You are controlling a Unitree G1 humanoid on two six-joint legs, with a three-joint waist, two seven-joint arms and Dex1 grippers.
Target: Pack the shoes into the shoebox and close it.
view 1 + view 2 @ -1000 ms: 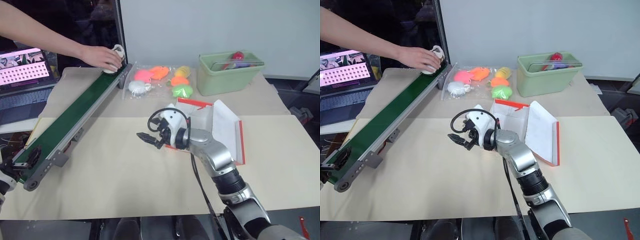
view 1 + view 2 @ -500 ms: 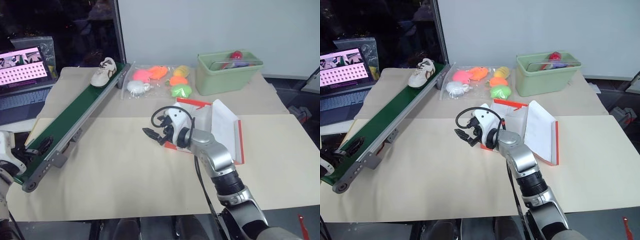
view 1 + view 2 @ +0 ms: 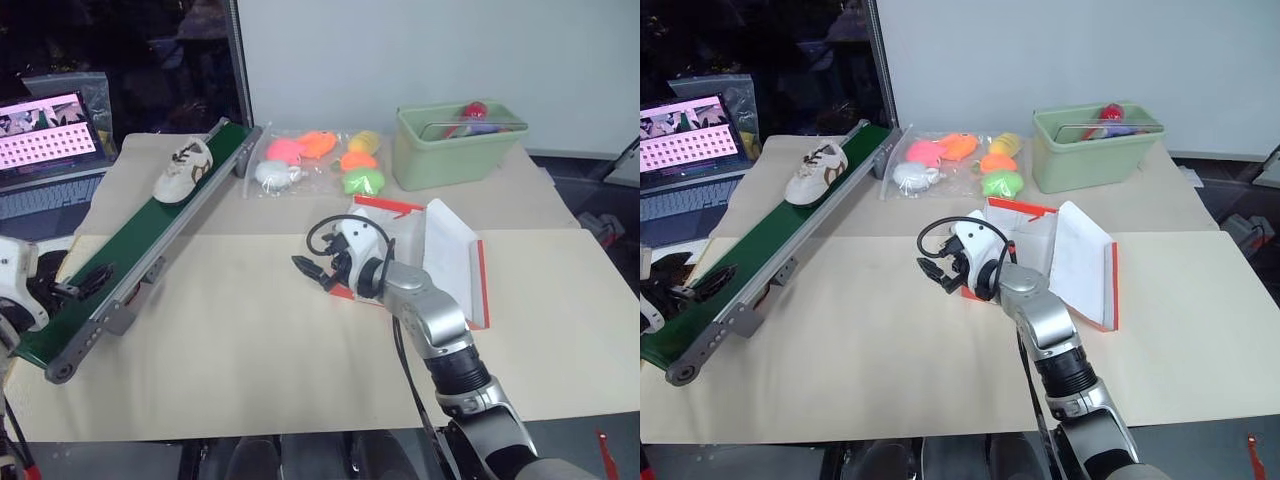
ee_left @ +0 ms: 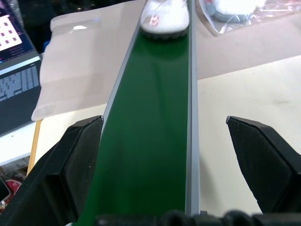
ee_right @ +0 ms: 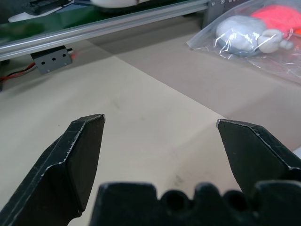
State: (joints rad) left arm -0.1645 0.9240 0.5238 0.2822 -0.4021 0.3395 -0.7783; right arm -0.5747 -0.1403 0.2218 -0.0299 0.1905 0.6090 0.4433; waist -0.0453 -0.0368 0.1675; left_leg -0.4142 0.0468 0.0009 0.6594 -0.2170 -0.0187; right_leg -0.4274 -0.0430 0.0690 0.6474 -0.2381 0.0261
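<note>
1. One whitish shoe [image 3: 183,169] lies on the green conveyor belt [image 3: 140,240], towards its far end, its long axis running along the belt; the second shoe cannot be placed.
2. The left gripper [image 3: 88,281] sits at the belt's near end, looking straight up the belt at the shoe, well apart from it; it is the nearer arm.
3. Its fingers [image 4: 70,165] are spread wide either side of the belt, holding nothing.
4. The right gripper [image 3: 312,271] hovers over the table just beside the shoebox [image 3: 440,255], jaws wide apart, empty.
5. The shoebox stands open on the table, lid flap thrown back.
</note>
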